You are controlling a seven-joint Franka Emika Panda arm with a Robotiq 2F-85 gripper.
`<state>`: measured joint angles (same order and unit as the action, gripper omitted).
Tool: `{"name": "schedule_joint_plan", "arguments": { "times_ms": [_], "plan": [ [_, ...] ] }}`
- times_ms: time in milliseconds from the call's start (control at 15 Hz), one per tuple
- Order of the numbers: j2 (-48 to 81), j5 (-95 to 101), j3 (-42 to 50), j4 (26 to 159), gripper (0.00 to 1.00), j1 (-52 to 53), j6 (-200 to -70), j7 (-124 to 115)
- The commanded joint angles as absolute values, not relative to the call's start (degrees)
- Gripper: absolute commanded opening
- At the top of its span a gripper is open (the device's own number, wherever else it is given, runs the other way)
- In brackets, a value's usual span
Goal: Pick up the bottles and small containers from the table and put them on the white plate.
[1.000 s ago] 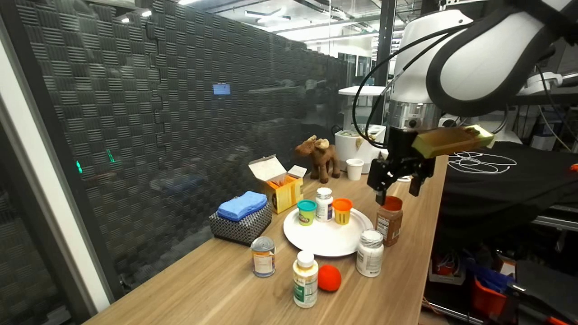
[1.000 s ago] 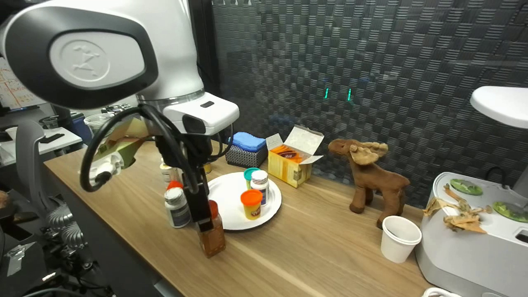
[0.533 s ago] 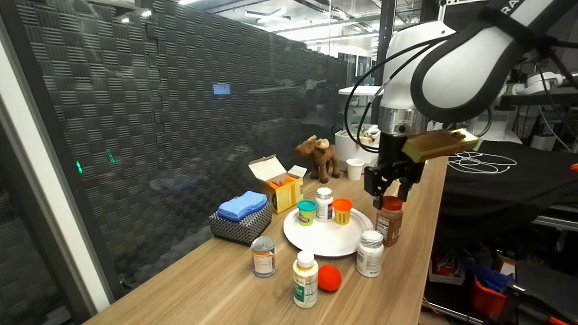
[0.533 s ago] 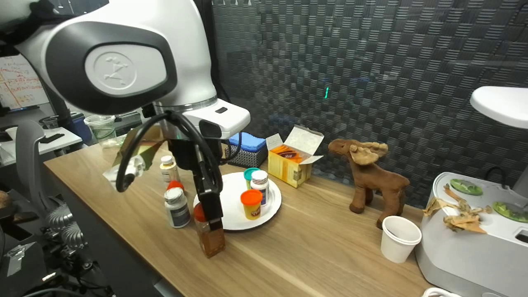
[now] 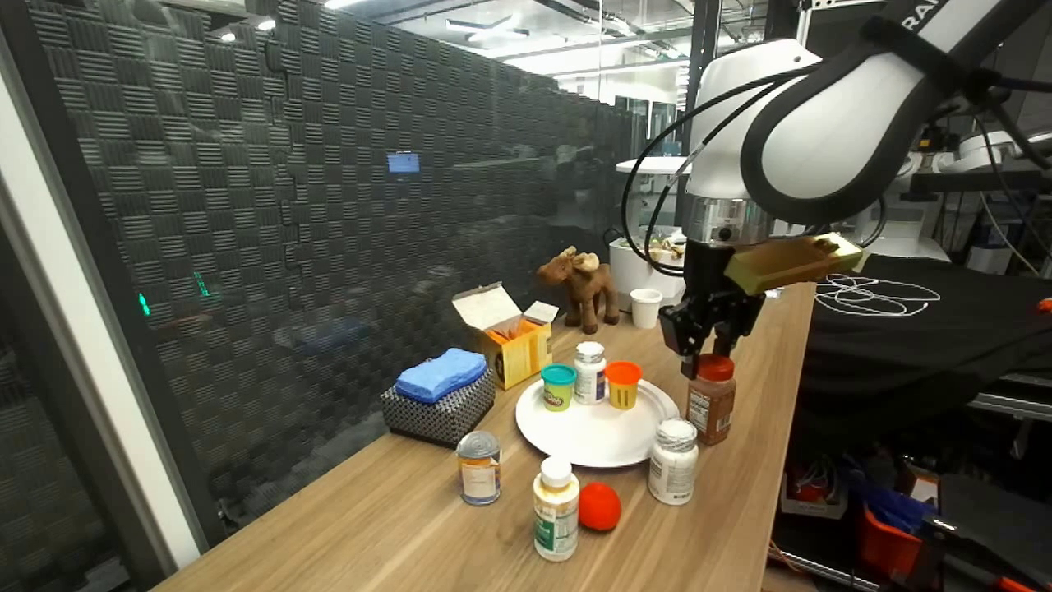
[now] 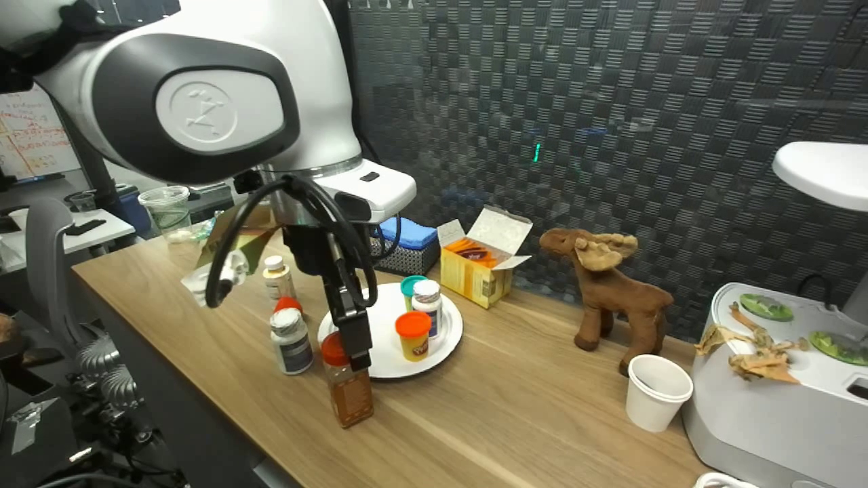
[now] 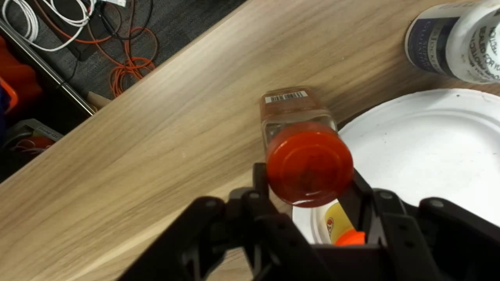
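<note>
Since a moment ago the pincer has drawn in, narrowed to a grip on the brown bottle by its red cap — likely chosen as slimmer than the body. Looking upright, the bottle is between the white plate and the free long edge of the worktop.

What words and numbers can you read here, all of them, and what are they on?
"SEALED FOR YO", cut off, with more curved, partial print around it: on a white bottle.
"RAN", only part of a word: on the robot arm.
"Doh", tiny: on the green tub.
Everything else is too small or blurred to read, like the print on the red-capped bottle, the green-labelled bottle, the can and the whiteboard.
</note>
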<state>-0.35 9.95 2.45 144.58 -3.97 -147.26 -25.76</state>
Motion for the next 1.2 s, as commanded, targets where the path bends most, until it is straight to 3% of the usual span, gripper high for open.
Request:
{"name": "schedule_joint_plan", "arguments": {
  "times_ms": [0, 467, 1133],
  "plan": [
    [-4.5, 13.8, 2.0, 145.5, 0.25, -3.2, -146.1, -30.8],
    [-8.0, 17.6, -3.0, 142.2, 0.24, -2.1, -143.8, -36.4],
    [5.0, 14.0, -4.5, 130.2, 0.23, 1.8, -143.6, -34.1]
  ]
}}
